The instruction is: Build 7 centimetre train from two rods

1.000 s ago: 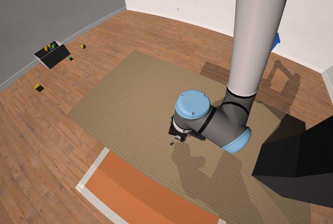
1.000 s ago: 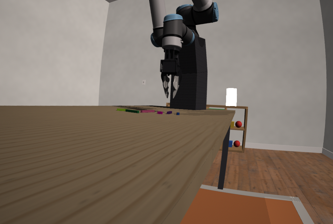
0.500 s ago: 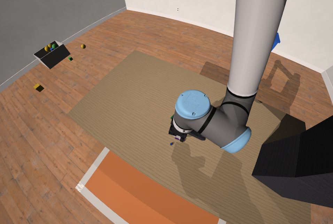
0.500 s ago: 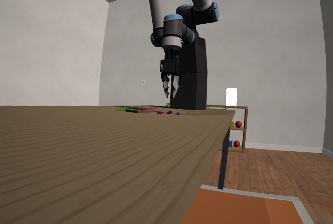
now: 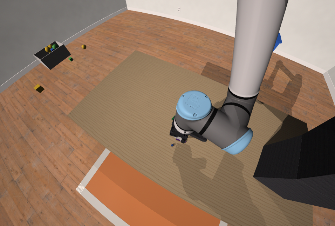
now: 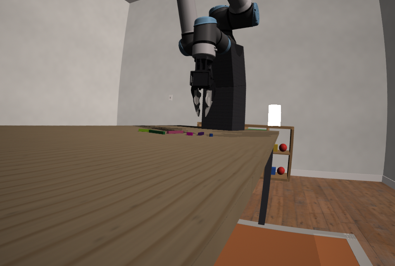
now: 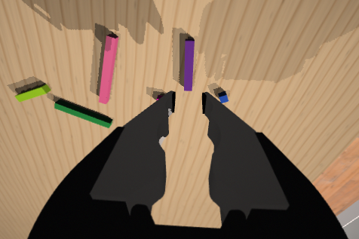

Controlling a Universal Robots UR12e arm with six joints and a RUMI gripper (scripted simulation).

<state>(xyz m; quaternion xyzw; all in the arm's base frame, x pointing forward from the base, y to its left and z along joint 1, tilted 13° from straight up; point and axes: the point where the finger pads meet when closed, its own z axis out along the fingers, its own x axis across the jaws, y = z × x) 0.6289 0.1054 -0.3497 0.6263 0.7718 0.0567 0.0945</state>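
Bin: a dark open box [image 5: 55,57] by the grey wall, balls inside
Balls: one yellow [image 5: 83,46] on the floor; two red [image 6: 282,147] [image 6: 280,170] on separate shelves
Blocks: green [image 5: 70,59] and yellow [image 5: 39,88], both on the floorboards
Lamp: a lit white cylinder [image 6: 274,115] above the wooden shelf unit [image 6: 291,154]
Outlet: on the wall [image 5: 178,9] [image 6: 170,97]
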